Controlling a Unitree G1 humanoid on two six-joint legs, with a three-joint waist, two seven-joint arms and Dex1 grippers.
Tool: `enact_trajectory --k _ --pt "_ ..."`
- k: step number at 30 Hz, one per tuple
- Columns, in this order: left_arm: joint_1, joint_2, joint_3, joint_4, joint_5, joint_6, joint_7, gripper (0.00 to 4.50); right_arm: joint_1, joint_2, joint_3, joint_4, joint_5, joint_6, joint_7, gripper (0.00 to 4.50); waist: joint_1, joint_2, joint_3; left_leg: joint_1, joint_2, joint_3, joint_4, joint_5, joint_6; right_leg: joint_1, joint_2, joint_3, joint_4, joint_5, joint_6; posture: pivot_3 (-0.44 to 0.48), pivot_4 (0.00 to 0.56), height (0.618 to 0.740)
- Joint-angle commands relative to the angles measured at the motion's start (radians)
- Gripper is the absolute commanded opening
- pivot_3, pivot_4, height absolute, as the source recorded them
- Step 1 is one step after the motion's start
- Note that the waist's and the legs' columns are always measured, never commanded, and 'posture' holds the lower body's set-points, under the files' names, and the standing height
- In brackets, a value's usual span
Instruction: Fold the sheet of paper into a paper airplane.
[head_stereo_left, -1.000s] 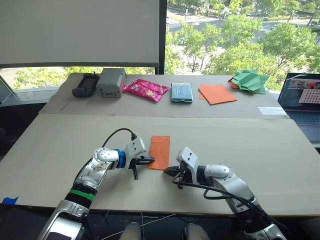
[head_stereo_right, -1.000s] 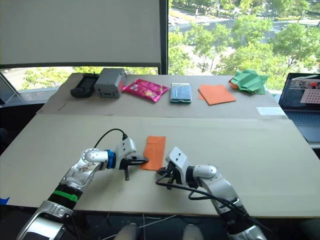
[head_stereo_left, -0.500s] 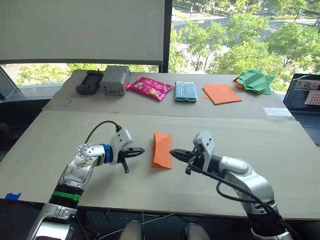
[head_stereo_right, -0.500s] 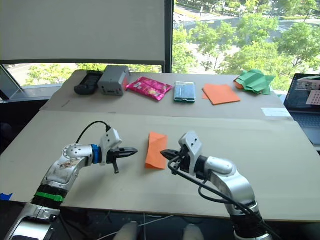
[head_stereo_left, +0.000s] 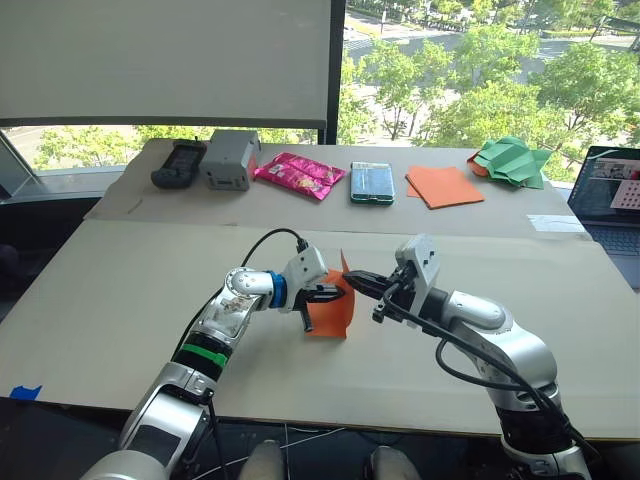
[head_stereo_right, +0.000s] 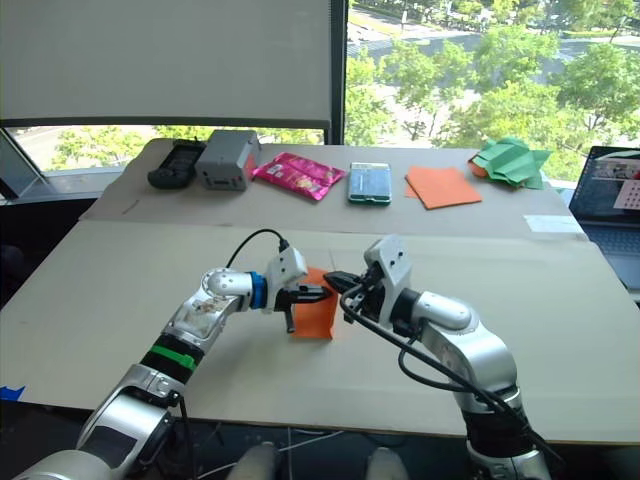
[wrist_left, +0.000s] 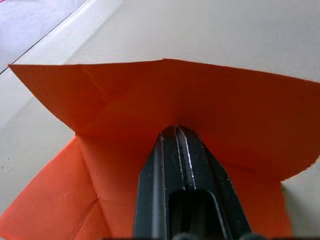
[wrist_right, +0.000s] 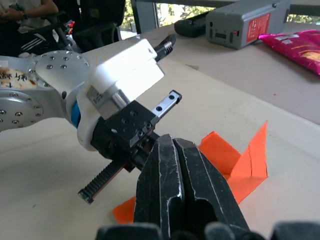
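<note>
Closed left fingers (wrist_left: 181, 145) on thin, creased orange sheet of paper (wrist_left: 125, 115)

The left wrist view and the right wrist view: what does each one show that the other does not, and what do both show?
Left wrist view: the left hand, shut, pressing on the sheet of paper, whose crease lines show close up.

Right wrist view: the shut right hand, the grey box, the pink packet and a person behind.

Both: the orange paper on the table.
</note>
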Motion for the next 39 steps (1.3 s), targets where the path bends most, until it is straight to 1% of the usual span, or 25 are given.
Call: enact_trajectory --k 1,5,9,19,25,28,33,36,39 --pt "-0.034 -0.02 -0.005 0.019 0.01 -0.037 -0.009 0.0 -0.034 0.002 0.004 -0.022 0.011 0.003 -0.022 0.05 0.0 0.0 0.0 0.0 0.0 0.0 0.0 0.0 0.0 0.0 0.0 0.0 0.0 0.0 0.0 0.0 0.15 0.702" --pt "-0.038 -0.026 -0.005 0.029 0.016 -0.049 -0.017 0.0 -0.068 -0.014 0.06 0.044 -0.071 0.006 -0.072 0.05 0.0 0.0 0.0 0.0 0.0 0.0 0.0 0.0 0.0 0.0 0.0 0.0 0.0 0.0 0.0 0.0 0.15 0.702" --pt "-0.021 -0.013 -0.004 0.012 0.023 -0.048 -0.026 0.0 -0.078 -0.058 0.127 0.119 -0.163 -0.017 -0.09 0.05 0.003 0.0 0.0 0.001 0.0 0.0 0.0 0.0 0.0 -0.001 0.0 0.0 0.0 0.0 0.0 0.0 0.15 0.702" --pt "0.089 0.089 0.013 -0.059 0.027 -0.029 -0.027 0.0 -0.013 -0.125 0.152 0.204 -0.243 -0.008 -0.086 0.05 0.001 0.0 0.0 0.0 0.0 0.0 0.0 0.0 0.0 0.0 0.0 0.0 0.001 0.0 0.0 0.0 0.15 0.702" --pt "0.11 0.093 -0.002 -0.05 0.049 -0.037 -0.014 0.0 0.018 -0.102 0.172 0.265 -0.271 -0.011 -0.101 0.05 0.001 0.0 0.0 0.002 0.0 0.0 0.0 0.0 0.0 -0.001 0.0 0.0 0.0 0.0 0.0 0.0 0.15 0.702" --pt "0.113 0.092 -0.011 -0.034 0.062 -0.043 -0.011 0.0 0.031 -0.087 0.176 0.295 -0.28 -0.011 -0.111 0.05 0.001 -0.001 -0.001 0.003 0.0 0.0 0.0 -0.002 -0.004 0.0 0.0 0.0 0.0 0.0 0.0 0.0 0.15 0.702" --pt "0.127 0.095 -0.019 -0.001 0.076 -0.052 -0.01 0.0 0.053 -0.094 0.195 0.321 -0.307 -0.01 -0.12 0.05 0.001 -0.001 -0.005 0.004 0.0 0.0 0.001 0.0 0.0 0.001 0.0 0.0 0.0 0.0 0.0 0.0 0.15 0.702" --pt "0.133 0.097 -0.019 0.004 0.08 -0.064 -0.006 0.0 0.048 -0.082 0.179 0.324 -0.313 -0.033 -0.131 0.05 0.001 -0.001 -0.006 0.004 0.0 0.0 0.001 0.0 0.0 0.001 0.0 0.0 0.0 0.0 0.0 0.0 0.15 0.702" --pt "0.131 0.089 -0.004 -0.025 0.057 -0.054 -0.006 0.0 0.024 -0.042 0.119 0.303 -0.284 -0.084 -0.154 0.05 0.001 -0.001 -0.006 0.005 0.0 0.0 0.001 0.0 0.0 0.001 0.0 0.0 0.0 0.0 0.0 0.0 0.15 0.702"
